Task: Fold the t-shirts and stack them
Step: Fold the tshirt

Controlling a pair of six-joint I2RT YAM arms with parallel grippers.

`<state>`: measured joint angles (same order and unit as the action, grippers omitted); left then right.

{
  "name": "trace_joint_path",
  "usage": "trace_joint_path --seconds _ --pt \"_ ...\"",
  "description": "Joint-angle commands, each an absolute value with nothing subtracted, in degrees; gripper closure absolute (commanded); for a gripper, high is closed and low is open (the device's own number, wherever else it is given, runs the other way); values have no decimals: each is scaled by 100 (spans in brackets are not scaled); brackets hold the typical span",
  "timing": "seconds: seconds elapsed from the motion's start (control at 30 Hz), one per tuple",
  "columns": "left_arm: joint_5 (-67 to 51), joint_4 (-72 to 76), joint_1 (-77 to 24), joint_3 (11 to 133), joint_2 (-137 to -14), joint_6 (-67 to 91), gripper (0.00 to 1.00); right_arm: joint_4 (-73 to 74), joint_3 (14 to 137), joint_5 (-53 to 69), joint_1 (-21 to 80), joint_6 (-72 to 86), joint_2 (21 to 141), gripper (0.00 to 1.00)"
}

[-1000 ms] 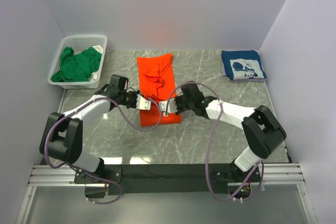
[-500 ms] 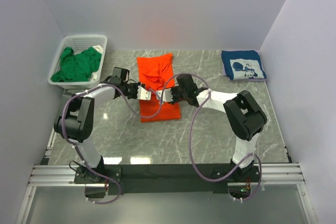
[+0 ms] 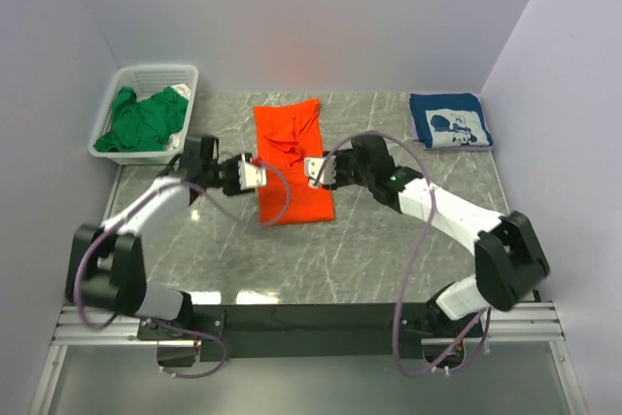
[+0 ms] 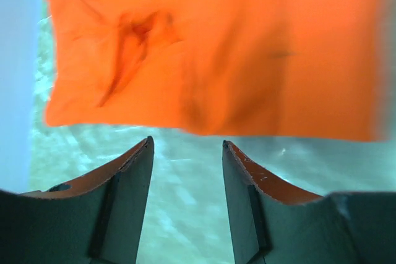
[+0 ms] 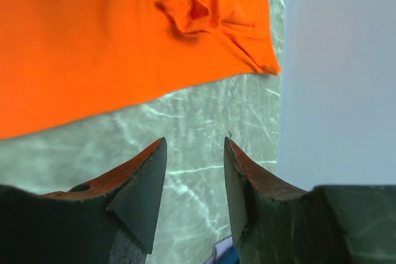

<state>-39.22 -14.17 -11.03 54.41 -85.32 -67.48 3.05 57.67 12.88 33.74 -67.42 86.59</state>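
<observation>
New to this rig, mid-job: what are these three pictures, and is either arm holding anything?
Two robot arms are bolted at the near edge of a stone-patterned table. The big picture looks down from above and behind them: left arm on the left, right arm on the right. The other two come from a camera on each wrist, looking out past that arm's own jaws. In the middle lies an orange t-shirt, folded into a long strip, with one arm's jaws on either side. A navy t-shirt lies folded at the far right. A green t-shirt sits crumpled in a white basket at the far left. Both pairs of jaws are open and hold nothing.
</observation>
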Motion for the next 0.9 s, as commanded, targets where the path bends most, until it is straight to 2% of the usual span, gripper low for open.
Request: trace_joint_path --seconds 0.0,0.13,0.23,0.6,0.7,0.77,0.83,0.87 --pt "-4237 -1644 -1476 4529 -7561 -6363 46 896 5178 1670 3690 -6460 8245 52" --pt "-3877 -1310 -2090 3360 -6664 -6433 45 668 4527 1591 4103 -6504 8042 51" --pt "-3605 -1117 -2459 2981 -6522 -6451 45 502 4272 1556 4349 -6460 8173 51" --pt "-3033 -89 -2821 2865 -7294 -6205 45 -211 4166 1169 4456 -6565 9043 50" --pt "-2857 -53 -2813 2953 -7637 -6310 49 -298 4149 1108 4482 -6688 9175 51" --pt "-2708 -44 -2839 2979 -7830 -6293 52 -308 4227 1029 4482 -6776 9272 54" --pt "-2637 -44 -2839 3032 -7936 -6328 57 -159 4367 993 4482 -6768 9456 68" --pt "-2611 -44 -2830 3041 -7971 -6389 64 -123 4446 984 4482 -6776 9474 79"
